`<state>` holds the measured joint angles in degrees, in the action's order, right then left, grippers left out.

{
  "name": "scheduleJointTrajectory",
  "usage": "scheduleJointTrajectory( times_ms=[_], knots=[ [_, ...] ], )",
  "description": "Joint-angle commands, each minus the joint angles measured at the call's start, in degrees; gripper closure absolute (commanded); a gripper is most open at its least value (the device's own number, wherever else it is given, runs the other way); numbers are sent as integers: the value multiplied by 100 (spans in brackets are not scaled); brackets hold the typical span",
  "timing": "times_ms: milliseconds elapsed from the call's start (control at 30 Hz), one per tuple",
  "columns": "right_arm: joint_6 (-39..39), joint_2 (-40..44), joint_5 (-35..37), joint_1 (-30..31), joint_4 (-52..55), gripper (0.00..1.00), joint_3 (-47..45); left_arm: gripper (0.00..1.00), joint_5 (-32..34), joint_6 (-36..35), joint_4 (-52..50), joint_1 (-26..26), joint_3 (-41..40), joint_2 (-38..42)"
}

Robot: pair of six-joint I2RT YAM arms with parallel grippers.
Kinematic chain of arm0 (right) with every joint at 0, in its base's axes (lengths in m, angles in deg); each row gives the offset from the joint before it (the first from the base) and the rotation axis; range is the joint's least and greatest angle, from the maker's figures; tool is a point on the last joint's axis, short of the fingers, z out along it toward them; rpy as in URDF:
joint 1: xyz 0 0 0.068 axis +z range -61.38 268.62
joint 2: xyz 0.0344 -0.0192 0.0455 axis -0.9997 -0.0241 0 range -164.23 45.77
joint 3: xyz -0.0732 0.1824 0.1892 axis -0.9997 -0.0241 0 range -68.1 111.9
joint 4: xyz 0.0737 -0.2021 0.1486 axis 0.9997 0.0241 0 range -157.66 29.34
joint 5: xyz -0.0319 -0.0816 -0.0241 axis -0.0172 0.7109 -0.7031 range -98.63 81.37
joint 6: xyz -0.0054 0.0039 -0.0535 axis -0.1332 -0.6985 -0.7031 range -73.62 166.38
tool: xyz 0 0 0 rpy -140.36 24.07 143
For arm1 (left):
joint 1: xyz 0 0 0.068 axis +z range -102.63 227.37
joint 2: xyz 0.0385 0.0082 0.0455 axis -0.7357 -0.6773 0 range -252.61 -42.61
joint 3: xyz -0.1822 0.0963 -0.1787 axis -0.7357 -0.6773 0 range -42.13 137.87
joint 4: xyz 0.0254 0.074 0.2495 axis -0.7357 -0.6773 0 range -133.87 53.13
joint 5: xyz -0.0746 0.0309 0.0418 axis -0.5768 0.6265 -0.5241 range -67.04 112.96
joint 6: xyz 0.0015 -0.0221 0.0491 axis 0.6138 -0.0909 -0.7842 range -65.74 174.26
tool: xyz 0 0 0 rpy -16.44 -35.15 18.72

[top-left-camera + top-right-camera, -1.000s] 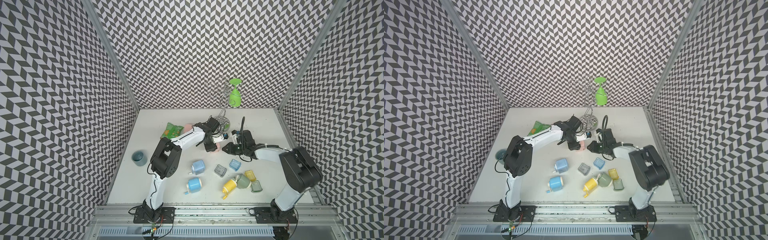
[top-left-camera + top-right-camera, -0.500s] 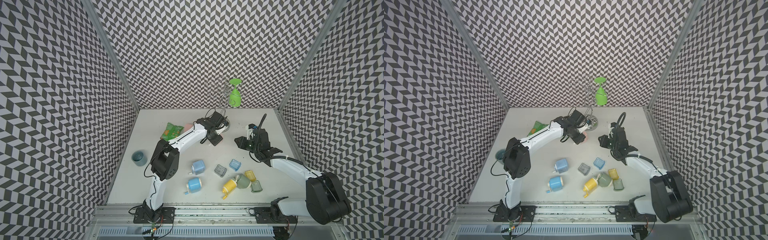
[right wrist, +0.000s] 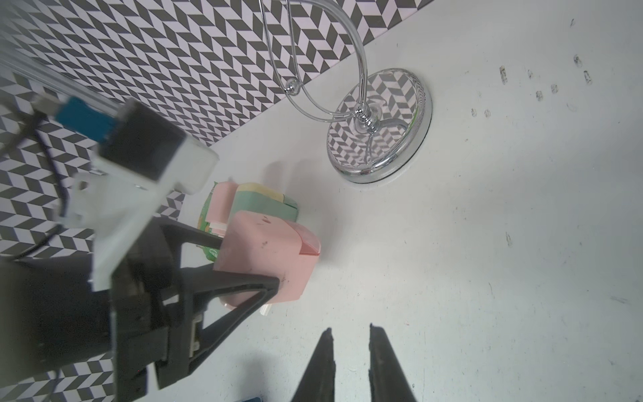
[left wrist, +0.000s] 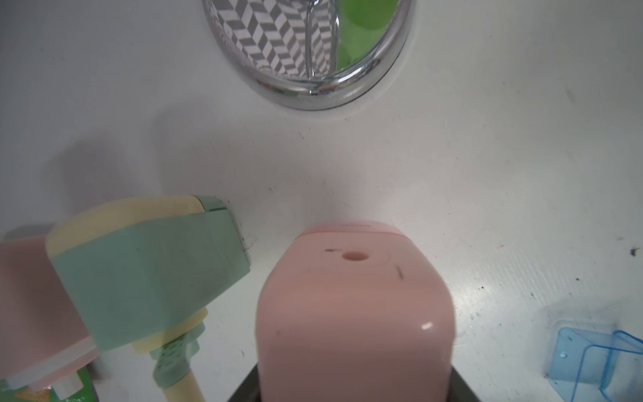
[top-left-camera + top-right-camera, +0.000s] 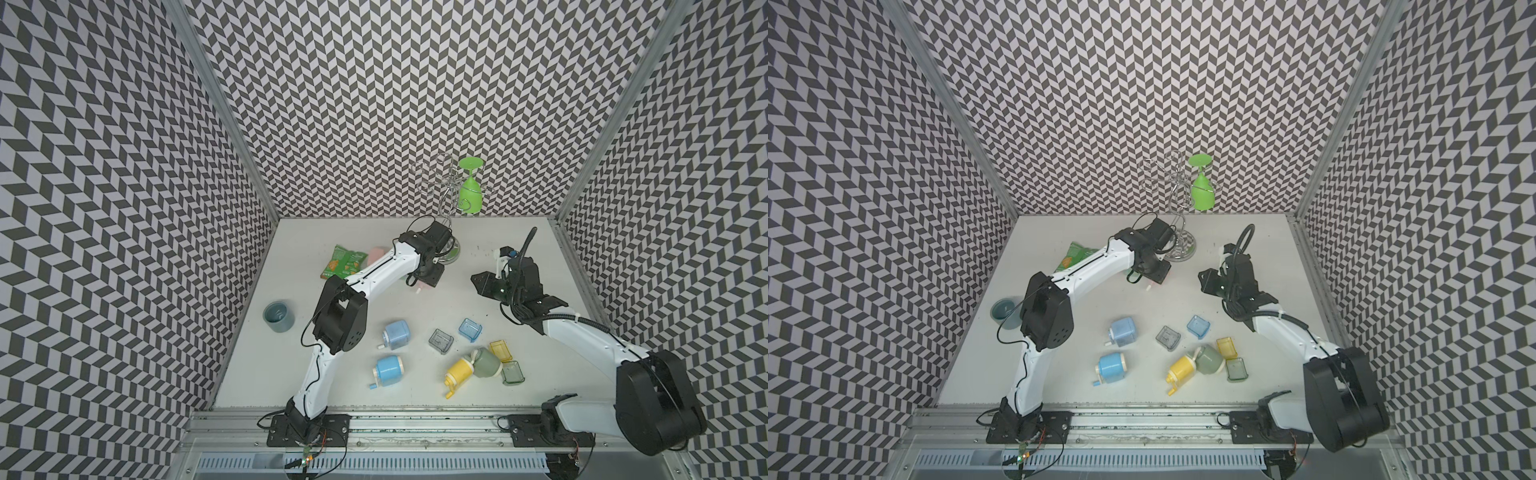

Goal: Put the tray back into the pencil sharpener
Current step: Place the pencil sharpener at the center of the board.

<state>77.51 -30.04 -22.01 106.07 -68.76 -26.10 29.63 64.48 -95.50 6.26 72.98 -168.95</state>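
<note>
Our left gripper (image 3: 250, 261) clamps the pink sharpener (image 4: 351, 313) near the rack (image 3: 400, 104); the tray (image 3: 309, 243) sits in its front (apparently home). Our right gripper (image 3: 350, 329) hangs empty, slightly parted. Next, we think: release gently.

From my station I count seven pencil sharpeners: two blue sharpeners (image 5: 396, 333), one pink sharpener (image 4: 355, 313) plus a second pink one (image 4: 31, 299), one yellow sharpener (image 5: 458, 371), one sage sharpener (image 5: 487, 363), and one mint-and-cream sharpener (image 4: 146, 275). There are four loose trays: grey tray (image 5: 441, 341), blue tray (image 5: 470, 330), yellow tray (image 5: 499, 350), green tray (image 5: 512, 372). I also count one snack bag (image 5: 343, 262), one cup (image 5: 278, 316), one wire rack (image 5: 446, 195) and one green goblet (image 5: 470, 195).
</note>
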Motion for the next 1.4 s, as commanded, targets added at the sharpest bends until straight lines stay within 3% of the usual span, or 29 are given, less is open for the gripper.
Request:
scheduleJointTrajectory(
  times_ms=[0,367,567,867,1367],
  knots=[
    [51,153,108,-9,-50,80,-38,84,239,432,-198,-30,202,-150],
    [53,269,253,-12,50,80,-42,62,424,1026,-251,-65,352,-461],
    [43,317,310,-7,98,76,-43,45,282,1096,-206,-63,385,-540],
    [-1,374,359,-7,137,74,-47,30,281,1114,-147,-61,382,-538],
    [-75,435,390,-7,183,69,-77,27,431,1096,273,-140,110,22]
  ],
)
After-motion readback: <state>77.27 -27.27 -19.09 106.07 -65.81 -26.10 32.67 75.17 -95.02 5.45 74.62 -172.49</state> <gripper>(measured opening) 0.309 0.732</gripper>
